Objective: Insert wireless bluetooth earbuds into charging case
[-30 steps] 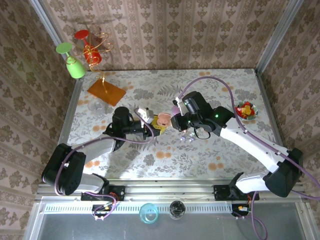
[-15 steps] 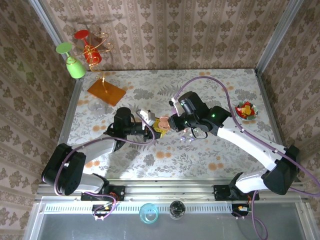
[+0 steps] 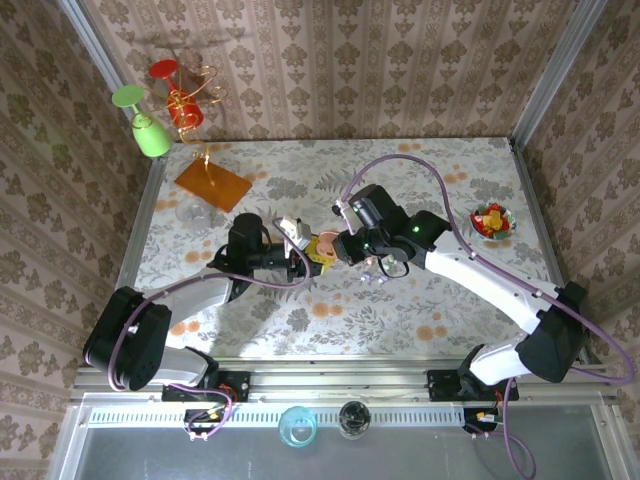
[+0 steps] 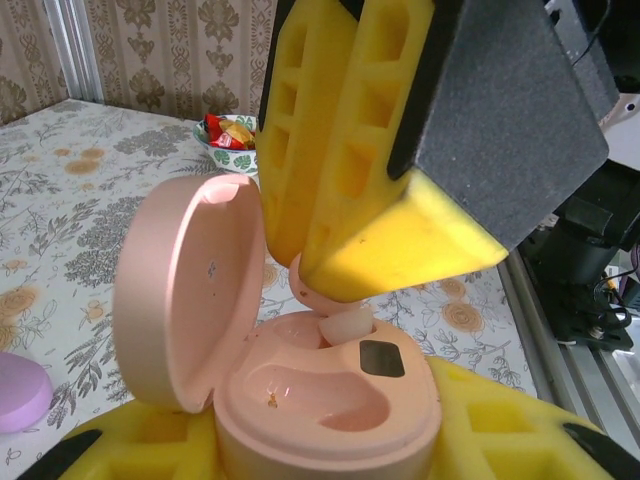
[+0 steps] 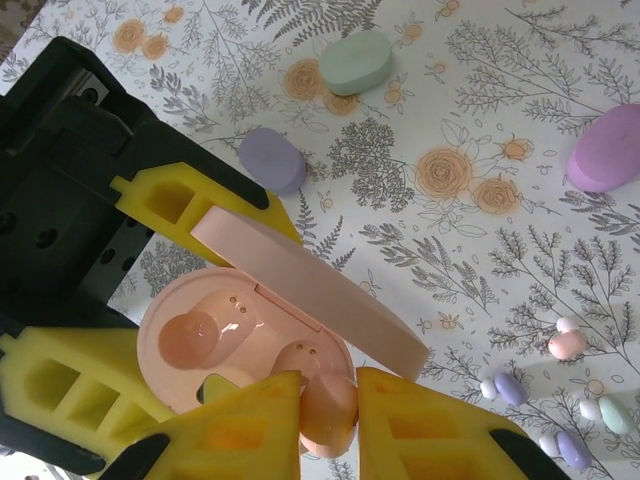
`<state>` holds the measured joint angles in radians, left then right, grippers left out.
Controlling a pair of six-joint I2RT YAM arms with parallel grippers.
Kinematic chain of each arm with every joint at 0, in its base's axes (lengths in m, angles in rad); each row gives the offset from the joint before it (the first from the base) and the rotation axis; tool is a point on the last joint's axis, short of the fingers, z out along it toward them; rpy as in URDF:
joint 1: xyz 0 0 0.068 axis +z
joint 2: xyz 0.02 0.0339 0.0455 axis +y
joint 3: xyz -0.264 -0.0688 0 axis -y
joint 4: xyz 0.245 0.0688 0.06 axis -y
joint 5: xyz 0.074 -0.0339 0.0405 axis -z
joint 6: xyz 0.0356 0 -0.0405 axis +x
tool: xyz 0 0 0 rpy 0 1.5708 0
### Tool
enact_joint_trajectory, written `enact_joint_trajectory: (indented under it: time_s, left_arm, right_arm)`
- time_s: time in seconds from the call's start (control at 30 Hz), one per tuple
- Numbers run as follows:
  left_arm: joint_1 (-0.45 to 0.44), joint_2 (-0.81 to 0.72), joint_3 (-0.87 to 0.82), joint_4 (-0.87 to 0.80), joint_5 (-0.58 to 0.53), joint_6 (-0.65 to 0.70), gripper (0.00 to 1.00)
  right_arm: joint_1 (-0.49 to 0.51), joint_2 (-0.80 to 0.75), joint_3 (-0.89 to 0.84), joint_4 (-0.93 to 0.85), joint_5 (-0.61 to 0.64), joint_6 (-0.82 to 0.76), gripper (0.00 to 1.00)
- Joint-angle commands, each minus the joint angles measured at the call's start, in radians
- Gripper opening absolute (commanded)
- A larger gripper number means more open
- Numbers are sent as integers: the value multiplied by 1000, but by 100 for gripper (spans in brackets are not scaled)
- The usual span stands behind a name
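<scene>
The pink charging case [image 4: 330,400] has its lid [image 4: 190,290] standing open, and my left gripper [image 4: 330,445] is shut on its base between yellow foam fingers. My right gripper [image 5: 328,420] is shut on a pink earbud [image 5: 328,405]. The bud's pale tip [image 4: 350,322] rests at the mouth of the case's right socket, while the left socket [image 5: 195,335] is bare. In the top view both grippers meet at the case [image 3: 325,243] mid-table. Several loose earbuds, pink [image 5: 566,343], purple [image 5: 505,388] and green [image 5: 610,412], lie on the table to the right.
Closed cases lie beyond: a green one [image 5: 356,62], a small purple one [image 5: 273,160] and a larger purple one [image 5: 608,160]. A bowl of red and yellow sweets [image 3: 490,220] sits at the right. An orange board [image 3: 212,185] and coloured glasses [image 3: 150,130] stand at the back left.
My right gripper has moved left with the pink earbud and brought it down onto the open case. The left gripper and the case have stayed put.
</scene>
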<state>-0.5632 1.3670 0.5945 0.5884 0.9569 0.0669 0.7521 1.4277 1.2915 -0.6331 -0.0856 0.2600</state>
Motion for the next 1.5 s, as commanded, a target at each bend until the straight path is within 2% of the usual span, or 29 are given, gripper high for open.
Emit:
enact_joint_trajectory:
  time_s: [0.0,0.13,0.2,0.43,0.57,0.77,0.9,1.0,1.1,1.3,1.47]
  left_arm:
    - [-9,-40,36,31,25,-12,27]
    - [-10,-43,33,31,17,-15,26]
    - [-10,-43,33,31,17,-17,26]
    - [-9,-45,21,39,8,-11,26]
    - [5,-43,6,55,-2,-16,26]
    - [60,-49,-41,141,1,-61,26]
    - [93,-62,-65,185,11,-93,26]
    - [98,-78,-62,167,10,-86,26]
    - [97,-90,-60,157,10,-84,26]
    - [93,-109,-58,134,5,-78,27]
    - [90,-123,-60,107,-5,-67,26]
  right_arm:
    - [13,20,8,-10,-22,-26,21]
    - [15,19,8,0,-47,-26,27]
    - [16,16,8,4,-52,-22,34]
    - [14,-29,-16,25,-22,7,47]
    - [3,-141,-107,129,-23,47,51]
    - [-80,-281,-325,339,-26,175,52]
    - [-218,-307,-474,461,-43,341,52]
    - [-302,-254,-504,465,-76,366,52]
    - [-335,-144,-451,404,-82,331,52]
    - [-346,128,-277,255,-69,283,44]
    - [-344,283,-204,224,-116,283,46]
